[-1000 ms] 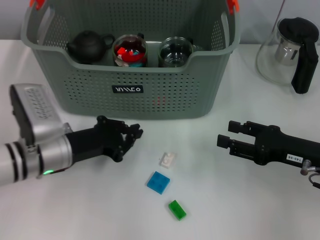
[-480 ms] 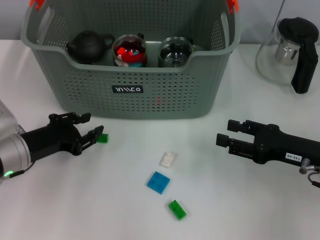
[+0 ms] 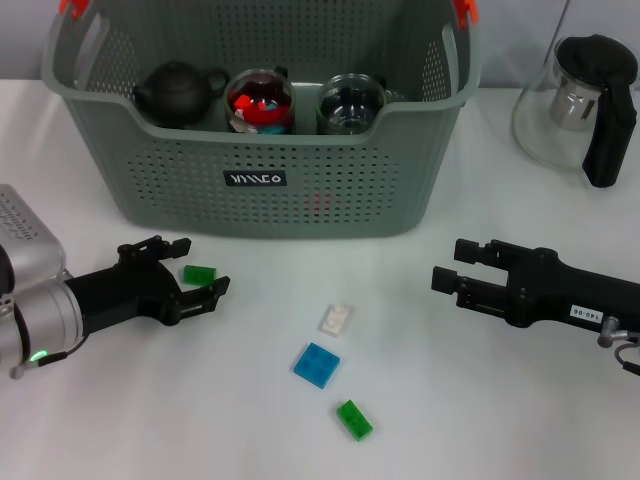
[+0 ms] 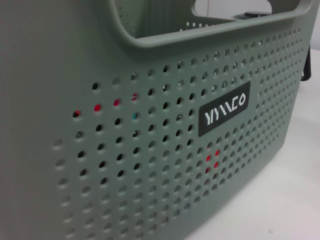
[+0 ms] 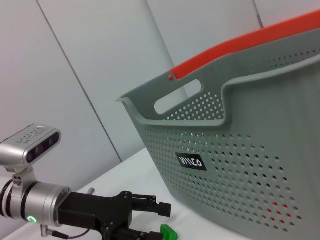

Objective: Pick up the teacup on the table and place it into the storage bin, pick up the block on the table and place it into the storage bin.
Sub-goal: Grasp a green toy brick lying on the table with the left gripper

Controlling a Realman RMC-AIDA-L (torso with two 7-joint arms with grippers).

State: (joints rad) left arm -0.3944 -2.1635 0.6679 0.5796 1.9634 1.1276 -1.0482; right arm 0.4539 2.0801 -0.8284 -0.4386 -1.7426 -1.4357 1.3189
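A small green block [image 3: 199, 274] lies on the white table between the spread fingers of my left gripper [image 3: 192, 270], which is open; whether the fingers touch it I cannot tell. The right wrist view shows the same left gripper [image 5: 148, 220] and green block [image 5: 167, 232]. A white block [image 3: 335, 318], a blue block [image 3: 316, 364] and another green block [image 3: 354, 419] lie near the table's middle. The grey-green storage bin [image 3: 300, 215] [image 4: 150, 150] [image 5: 260, 165] holds two glass teacups [image 3: 350, 102], one [image 3: 260, 100] filled with red pieces. My right gripper [image 3: 452, 266] is open over the table at the right.
A black teapot [image 3: 175, 90] sits in the bin's left part. A glass teapot [image 3: 580, 100] with a black handle stands at the back right. The bin's front wall is close behind the left gripper.
The left arm drew back to the left, uncovering the small green block, then came forward so its open fingers flank the block. The right arm has not moved.
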